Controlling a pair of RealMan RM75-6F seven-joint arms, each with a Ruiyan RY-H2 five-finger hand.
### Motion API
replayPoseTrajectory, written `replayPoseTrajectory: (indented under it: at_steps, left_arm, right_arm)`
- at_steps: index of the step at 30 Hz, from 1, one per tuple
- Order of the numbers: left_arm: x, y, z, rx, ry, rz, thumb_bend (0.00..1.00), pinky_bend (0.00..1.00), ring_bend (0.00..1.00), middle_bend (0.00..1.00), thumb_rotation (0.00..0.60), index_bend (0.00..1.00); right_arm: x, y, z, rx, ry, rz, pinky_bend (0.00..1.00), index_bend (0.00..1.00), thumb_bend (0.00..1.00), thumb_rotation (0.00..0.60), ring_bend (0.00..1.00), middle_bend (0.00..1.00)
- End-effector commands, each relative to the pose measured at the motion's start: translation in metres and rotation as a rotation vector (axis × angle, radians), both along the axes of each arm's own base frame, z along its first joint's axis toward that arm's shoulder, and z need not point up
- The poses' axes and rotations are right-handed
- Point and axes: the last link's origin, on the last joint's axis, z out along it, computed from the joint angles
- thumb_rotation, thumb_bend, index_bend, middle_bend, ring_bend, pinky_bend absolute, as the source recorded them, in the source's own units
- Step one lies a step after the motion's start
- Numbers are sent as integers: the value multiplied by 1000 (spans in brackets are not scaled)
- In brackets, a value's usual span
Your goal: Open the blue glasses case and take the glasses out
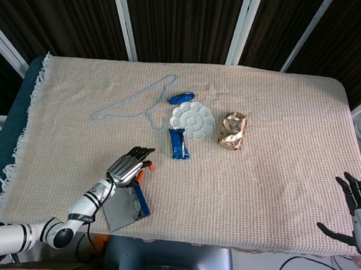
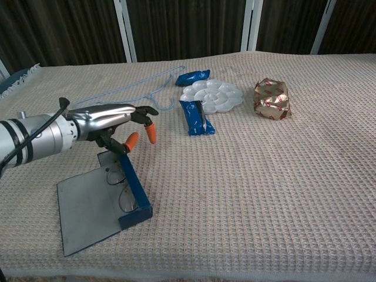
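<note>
The blue glasses case (image 2: 106, 200) (image 1: 125, 207) lies open near the front left table edge, its grey lid flat and its blue tray standing up. Thin-framed glasses (image 2: 120, 188) rest inside it against the tray. My left hand (image 2: 114, 120) (image 1: 130, 165) hovers just above the far end of the case, fingers spread and orange-tipped, holding nothing. My right hand (image 1: 357, 208) stays at the far right table edge, fingers apart and empty; the chest view does not show it.
A blue wire hanger (image 1: 136, 103), a white flower-shaped palette (image 1: 193, 119), two blue packets (image 1: 178, 143) (image 1: 181, 98) and a crumpled gold wrapper (image 1: 233, 130) lie mid-table on the beige woven cloth (image 1: 277, 180).
</note>
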Motion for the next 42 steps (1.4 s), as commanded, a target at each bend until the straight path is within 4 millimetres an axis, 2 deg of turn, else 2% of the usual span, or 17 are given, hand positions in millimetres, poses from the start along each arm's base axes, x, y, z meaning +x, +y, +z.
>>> replayPoseTrajectory:
  at_steps: [1, 5, 19, 31, 42]
  left_arm:
    - [-7, 0, -1, -3, 34, 2, 716, 0, 0, 0, 600, 402]
    - [-10, -1, 0, -3, 49, 5, 716, 0, 0, 0, 600, 431]
    - [-47, 2, 24, 43, 132, 109, 725, 0, 0, 0, 600, 485]
    - [-80, -11, 45, 41, 166, 187, 724, 0, 0, 0, 600, 494]
    - [-95, -31, 64, 2, 151, 261, 741, 0, 0, 0, 600, 495]
  right_arm:
    - [0, 0, 1, -4, -2, 1, 0, 0, 176, 600, 0, 0]
    - [0, 1, 1, -4, -2, 2, 0, 0, 176, 600, 0, 0]
    - [3, 0, -5, 6, 18, 10, 0, 0, 176, 600, 0, 0]
    - [5, 1, -8, 8, 19, 16, 0, 0, 176, 600, 0, 0]
    - [6, 0, -13, 22, 34, 19, 0, 0, 176, 600, 0, 0]
